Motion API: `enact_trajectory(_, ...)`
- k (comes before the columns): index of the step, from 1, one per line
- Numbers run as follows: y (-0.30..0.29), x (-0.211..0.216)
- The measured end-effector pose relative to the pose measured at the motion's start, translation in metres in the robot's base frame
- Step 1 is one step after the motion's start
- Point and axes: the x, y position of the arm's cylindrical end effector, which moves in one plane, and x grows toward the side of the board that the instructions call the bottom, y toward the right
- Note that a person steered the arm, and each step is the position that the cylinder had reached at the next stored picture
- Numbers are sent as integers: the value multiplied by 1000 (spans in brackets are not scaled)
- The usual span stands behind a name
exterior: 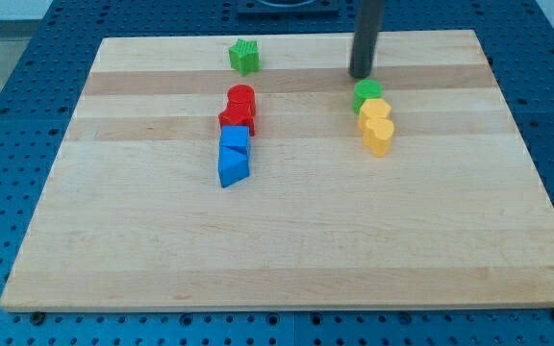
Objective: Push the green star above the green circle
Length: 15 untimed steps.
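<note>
Green star (244,56) sits near the board's top edge, well left of the green circle (367,93)

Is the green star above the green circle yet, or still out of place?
Out of place. The green star sits near the board's top edge, far to the view's left of the green circle; my tip is just above the circle.

A: The tabletop (287,240) looks like pale wood, smooth, with lengthwise grain bands, matt.

B: And the green star (244,56)?

A: Matt plastic, like the red cylinder (241,98). The perforated base (8,144) underneath seems blue-painted metal.
</note>
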Motion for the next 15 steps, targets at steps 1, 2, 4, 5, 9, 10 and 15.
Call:
enact_trajectory(1, -46, 0)
enact_trajectory(2, -92, 0)
enact_trajectory(4, -175, 0)
enact_trajectory(5, -211, 0)
enact_trajectory(9, -212, -47)
enact_trajectory(10, -180, -43)
enact_trajectory(15, -59, -33)
